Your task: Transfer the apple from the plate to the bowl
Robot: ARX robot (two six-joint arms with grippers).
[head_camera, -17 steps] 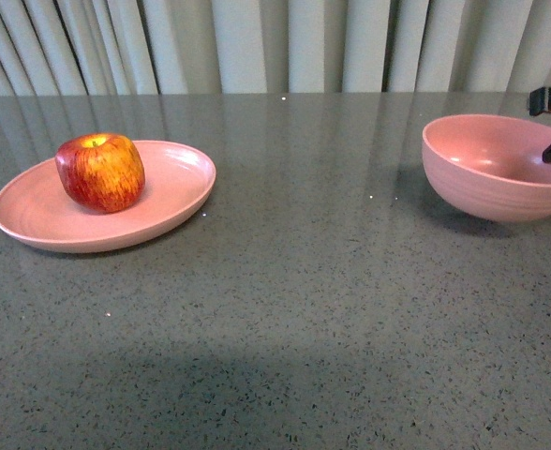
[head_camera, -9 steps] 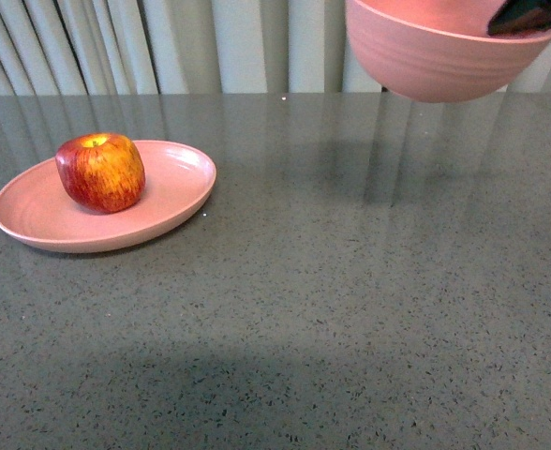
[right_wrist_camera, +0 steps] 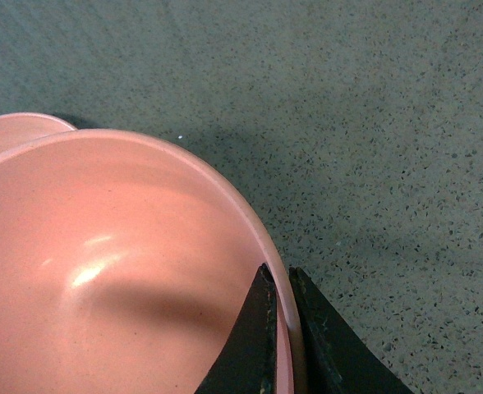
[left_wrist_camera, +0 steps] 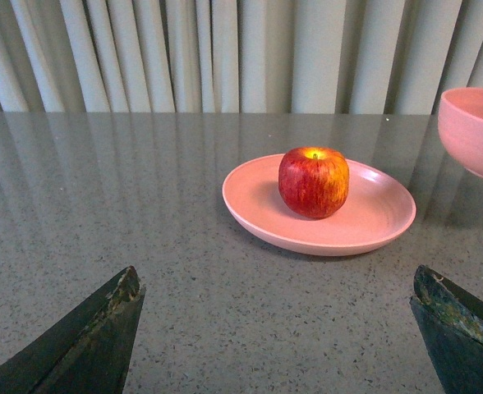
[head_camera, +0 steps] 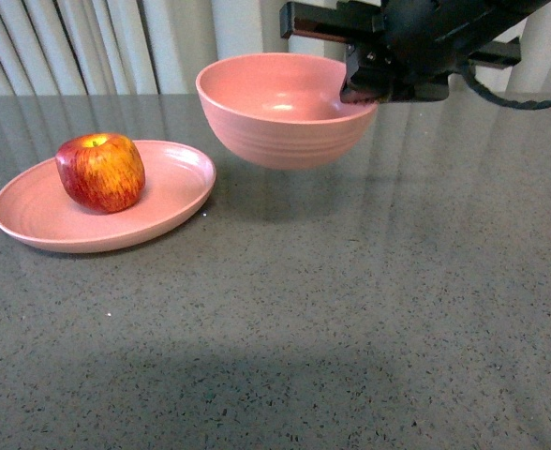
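A red apple (head_camera: 100, 172) with yellow streaks sits on the middle of the shallow pink plate (head_camera: 172, 202) at the table's left. My right gripper (head_camera: 360, 86) is shut on the right rim of the deep pink bowl (head_camera: 280, 112), which hangs above the table just right of the plate. In the right wrist view the two fingers pinch the bowl (right_wrist_camera: 102, 271) at its rim, gripper (right_wrist_camera: 281, 283). My left gripper (left_wrist_camera: 278, 295) stands open, low over the table, short of the plate (left_wrist_camera: 365, 226) and apple (left_wrist_camera: 313, 181). The bowl (left_wrist_camera: 476, 131) shows at that view's edge.
A grey speckled stone table (head_camera: 350, 309) stretches across the front. Pale curtains (head_camera: 97, 47) hang behind the table's far edge. The right arm's dark body and cable (head_camera: 500, 89) reach in from the upper right.
The right gripper has carried the bowl leftward and higher, from the table's right to just beside the plate. Apple and plate have not moved.
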